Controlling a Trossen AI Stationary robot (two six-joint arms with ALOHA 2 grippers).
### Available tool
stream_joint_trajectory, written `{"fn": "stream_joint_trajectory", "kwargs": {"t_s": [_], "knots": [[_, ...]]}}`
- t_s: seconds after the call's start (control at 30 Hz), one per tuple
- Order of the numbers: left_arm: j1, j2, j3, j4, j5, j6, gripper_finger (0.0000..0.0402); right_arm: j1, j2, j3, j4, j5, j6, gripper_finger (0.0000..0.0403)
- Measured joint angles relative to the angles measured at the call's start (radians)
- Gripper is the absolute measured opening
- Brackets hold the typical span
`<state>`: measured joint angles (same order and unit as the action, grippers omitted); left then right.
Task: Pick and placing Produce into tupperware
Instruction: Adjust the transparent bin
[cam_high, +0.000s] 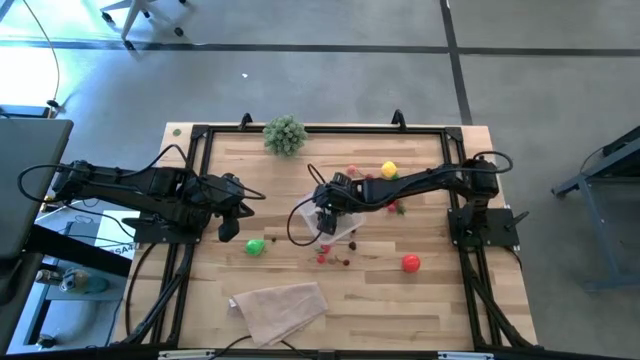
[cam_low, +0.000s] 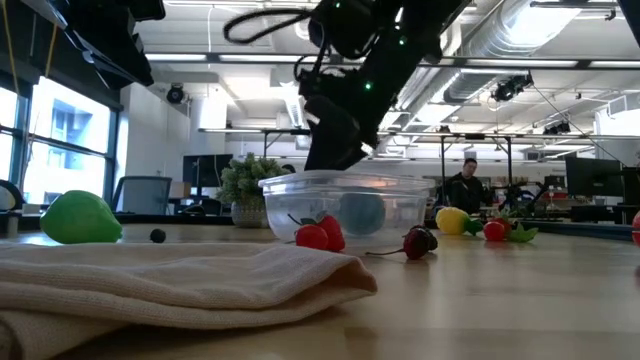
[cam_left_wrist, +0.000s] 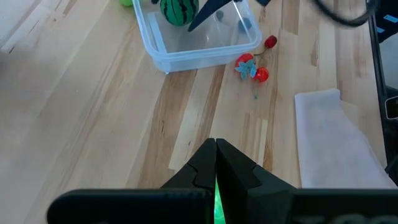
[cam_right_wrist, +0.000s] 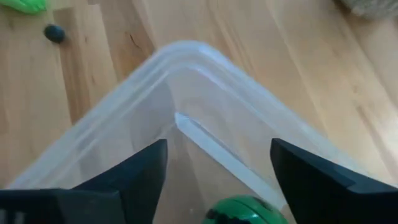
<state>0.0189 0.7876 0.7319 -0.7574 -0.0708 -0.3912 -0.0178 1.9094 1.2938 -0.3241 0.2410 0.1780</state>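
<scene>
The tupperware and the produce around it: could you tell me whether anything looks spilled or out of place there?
Nothing is spilled or damaged. The tupperware stands upright with a green striped toy melon inside, and the open right gripper sits above it. Loose produce lies on the table beside the box, not yet packed.

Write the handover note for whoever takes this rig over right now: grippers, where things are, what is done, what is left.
Right gripper: open, over the clear plastic tupperware box at table centre.
Left gripper: shut, empty, waiting at the table's left side.
Done: small striped green watermelon toy lies inside the box.
Left: green pear-shaped toy left of the box; red round toy to its right; yellow toy behind it; small dark-red pieces beside the box. All are on the table.
</scene>
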Motion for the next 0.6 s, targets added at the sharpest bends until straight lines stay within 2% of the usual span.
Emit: {"fn": "stream_joint_trajectory", "kwargs": {"t_s": [0.27,0.6], "knots": [[0.000,0.000,0.000,0.000,0.000,0.000,0.0001,-0.028,0.035,0.000,0.075,-0.015,0.001,0.0216],[0.000,0.000,0.000,0.000,0.000,0.000,0.0001,-0.063,0.035,0.000,0.121,-0.034,0.005,0.0209]]}}
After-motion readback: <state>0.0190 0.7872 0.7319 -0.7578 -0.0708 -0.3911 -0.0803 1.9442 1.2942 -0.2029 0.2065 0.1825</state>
